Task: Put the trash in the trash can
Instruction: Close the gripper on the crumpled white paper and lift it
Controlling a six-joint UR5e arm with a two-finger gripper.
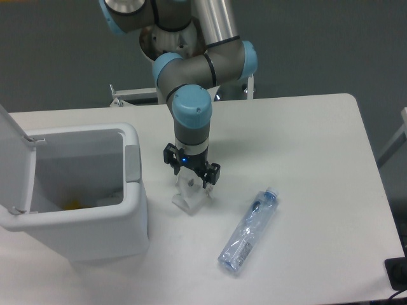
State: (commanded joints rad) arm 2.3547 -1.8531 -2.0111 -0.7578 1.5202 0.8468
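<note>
Looking down from the fixed camera, you have the gripper point(191, 173) directly above the white paper packet point(190, 196), its 2 fingers point(170, 156) spread wide with one on each side of the packet's upper end. You can see the jaws straddle the packet, but whether either fingertip touches the paper cannot be told from this angle. A small blue light glows on the gripper body between the fingers.

Taking the trash can point(136, 216) as your landmark: the packet lies on the table point(318, 140) just to the right of the can's grey front tab point(132, 162), near it but not touching. The crushed clear plastic bottle point(248, 231) lies further right of the can, well apart from it, slanted, with its blue cap end pointing up and away from the can and its label end nearer the front edge of the table. The bottle is apart from both the packet and the gripper.

The can stands at the left of the table with its lid point(13, 159) swung up at the far left, so its mouth is uncovered. Inside, you can make out something small and yellow near the bottom.
</note>
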